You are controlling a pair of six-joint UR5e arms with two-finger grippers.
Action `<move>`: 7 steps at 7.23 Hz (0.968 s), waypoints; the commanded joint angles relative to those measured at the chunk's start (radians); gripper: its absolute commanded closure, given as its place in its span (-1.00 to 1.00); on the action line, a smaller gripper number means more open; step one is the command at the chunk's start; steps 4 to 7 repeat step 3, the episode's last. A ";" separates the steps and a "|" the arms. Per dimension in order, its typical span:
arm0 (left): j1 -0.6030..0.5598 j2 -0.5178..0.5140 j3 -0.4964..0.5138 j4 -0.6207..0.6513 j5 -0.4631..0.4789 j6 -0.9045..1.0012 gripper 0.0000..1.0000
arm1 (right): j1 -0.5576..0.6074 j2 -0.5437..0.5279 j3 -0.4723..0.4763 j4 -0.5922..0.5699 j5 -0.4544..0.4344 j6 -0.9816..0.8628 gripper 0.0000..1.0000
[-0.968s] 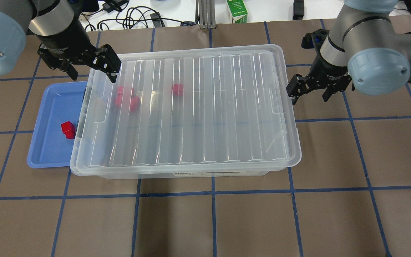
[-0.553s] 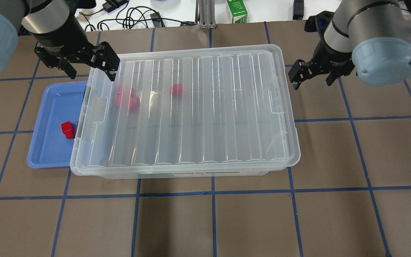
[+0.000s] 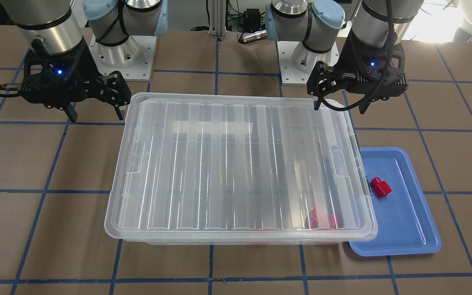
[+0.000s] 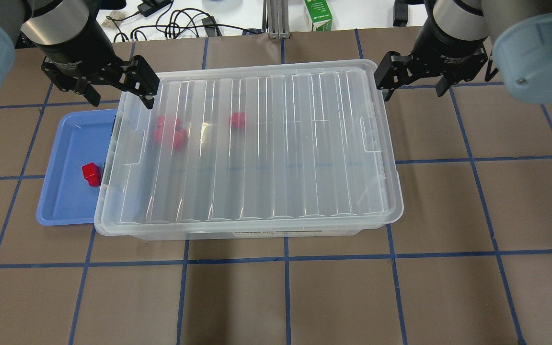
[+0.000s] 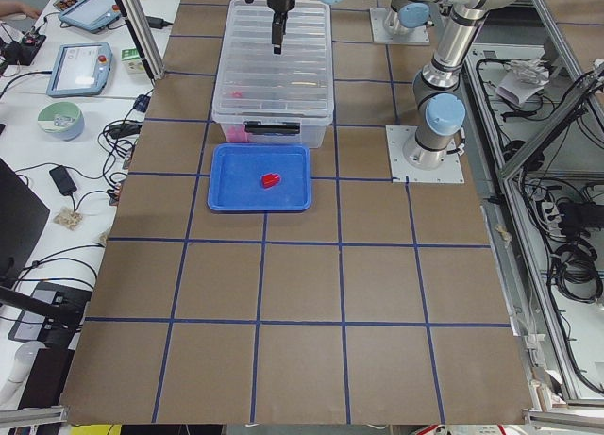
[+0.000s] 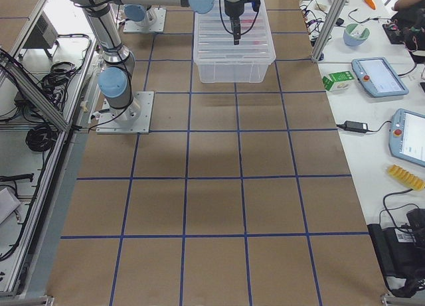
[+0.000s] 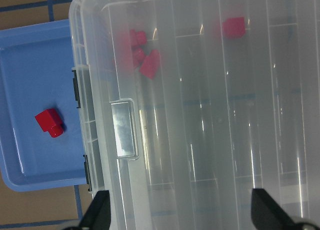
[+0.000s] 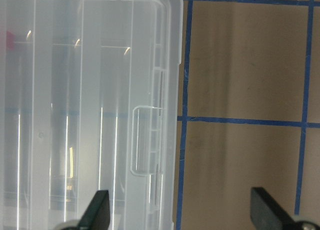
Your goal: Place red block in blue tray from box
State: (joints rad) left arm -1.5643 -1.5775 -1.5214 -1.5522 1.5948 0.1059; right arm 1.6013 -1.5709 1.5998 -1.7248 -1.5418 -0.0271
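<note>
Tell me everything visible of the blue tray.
The blue tray is a shallow rectangle of glossy blue plastic with rounded corners and a raised rim. It lies flat on the brown table, at the end of the box on the robot's left. From overhead the box's top edge covers the tray's nearest rim, so contact cannot be judged. One red block rests inside, near the box side.

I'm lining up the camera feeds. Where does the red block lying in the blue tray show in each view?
Exterior front-facing: red block, right of centre.
Overhead exterior: block at left, mid-height.
Exterior left: block above centre, slightly left.
Exterior right: not visible.
Left wrist: block at left, mid-height.
Right wrist: not in it.
Landmark: the blue tray under it, beside the box.
</note>
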 commanded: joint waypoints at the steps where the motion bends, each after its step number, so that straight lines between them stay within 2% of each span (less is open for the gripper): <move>1: 0.000 0.001 0.001 0.000 -0.003 0.000 -1.00 | 0.023 -0.006 -0.012 0.005 0.003 0.023 -1.00; 3: -0.002 -0.001 -0.003 0.000 -0.003 -0.002 -1.00 | 0.023 0.002 -0.046 0.016 0.002 0.022 -1.00; 7: -0.002 -0.001 -0.003 0.000 -0.003 -0.002 -1.00 | 0.023 0.002 -0.046 0.016 0.002 0.022 -1.00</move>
